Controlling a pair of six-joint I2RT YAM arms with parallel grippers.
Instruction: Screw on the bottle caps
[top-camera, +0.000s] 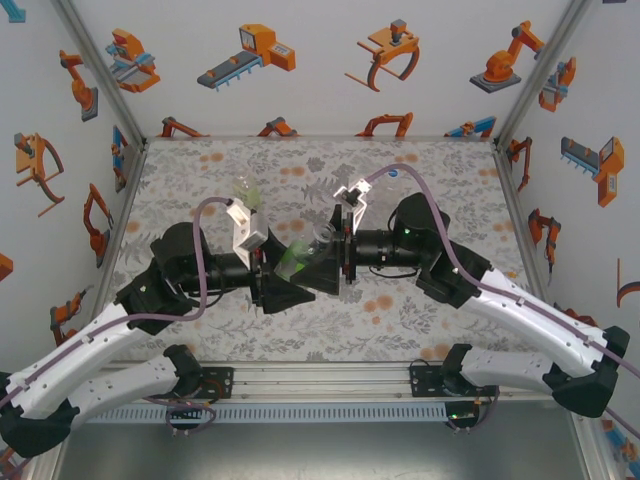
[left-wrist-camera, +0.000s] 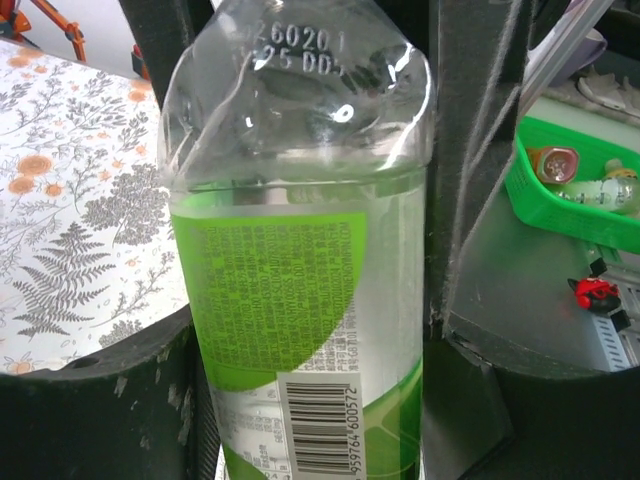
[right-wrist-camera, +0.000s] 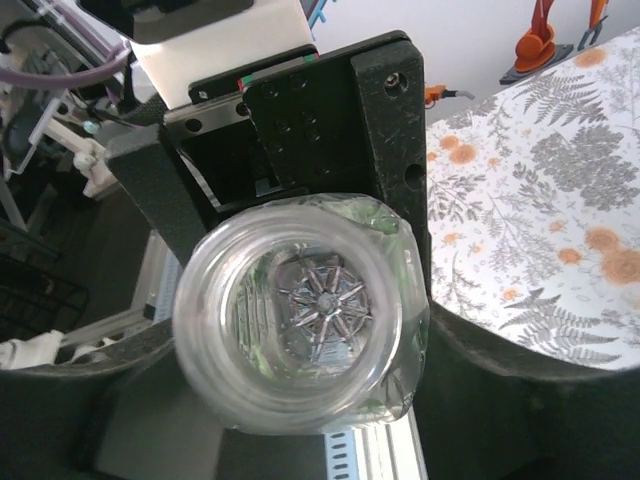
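Green-labelled bottle (left-wrist-camera: 300, 290) sits clamped in the left gripper (top-camera: 292, 282); the right gripper (top-camera: 322, 264) flanks its open mouth, whether gripping I cannot tell.

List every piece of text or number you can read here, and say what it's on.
"260201": printed on the clear shoulder of the bottle.
"25 DD": the line below it, its end unclear.
"959764 600572": under the barcode.
Fine print on the green label: too small to read.
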